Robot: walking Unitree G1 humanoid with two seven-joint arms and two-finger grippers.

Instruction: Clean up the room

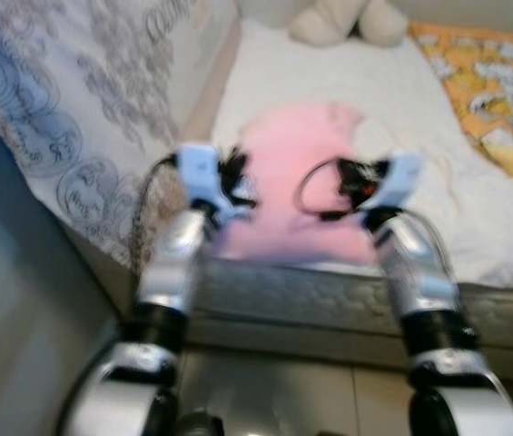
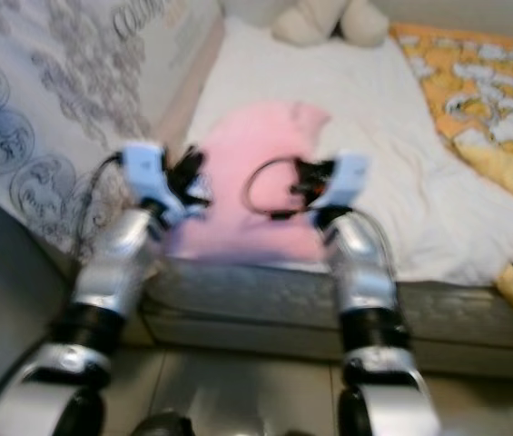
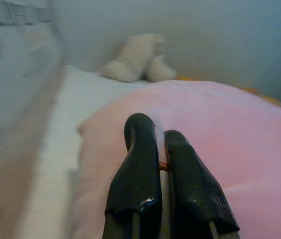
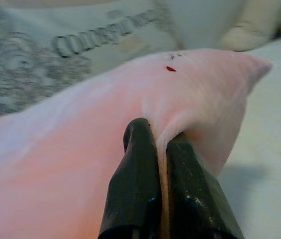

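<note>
**Both hands pinched on the pink pillow**

Left hand (image 3: 161, 149) was clamped shut on the pink pillow (image 1: 301, 173); right hand (image 4: 159, 144) likewise, a fold nipped between its fingers. The pillow lay mid-frame on the bed (image 1: 401, 109), soft, slightly bunched.

Both silver arms reach forward side by side, elbows low and wrists raised. The left gripper (image 3: 161, 149) has its two black fingers pressed together, pinching a thin fold. The right gripper (image 4: 161, 142) looks likewise clamped on a fold, though the head views are blurred.
</note>
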